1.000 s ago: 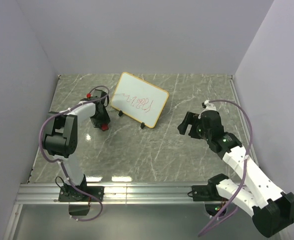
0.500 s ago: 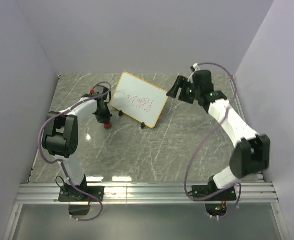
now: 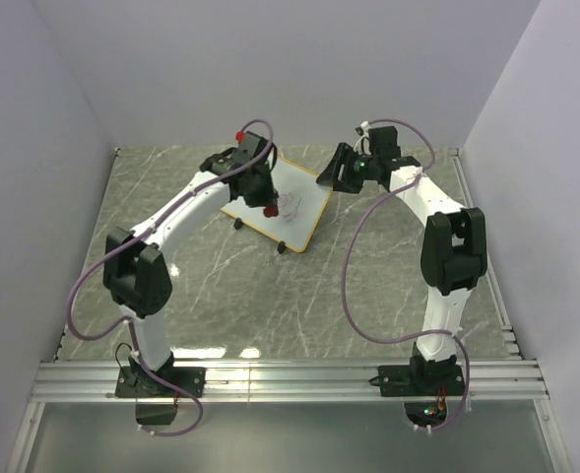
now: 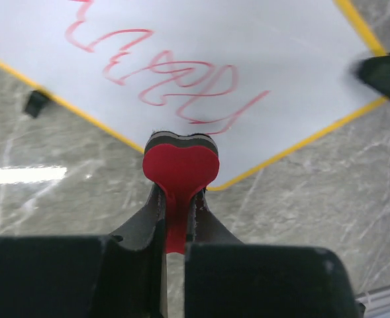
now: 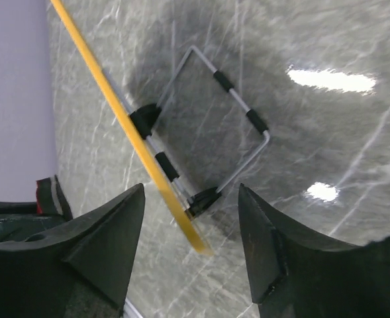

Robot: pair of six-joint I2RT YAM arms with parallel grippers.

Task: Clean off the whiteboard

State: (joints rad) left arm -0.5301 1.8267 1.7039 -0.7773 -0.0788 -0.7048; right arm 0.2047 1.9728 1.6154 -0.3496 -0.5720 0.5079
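At the far middle of the grey marbled desk point(image 3: 388, 286), the whiteboard point(image 3: 304, 209) was propped tilted, with red scribbles on it. Its yellow edge at the far right corner was straddled by the right tool point(image 5: 190, 199), jaws apart. The left tool point(image 4: 176, 199) was clamped on a red-and-black eraser point(image 4: 181, 162), just beside the scribbles.
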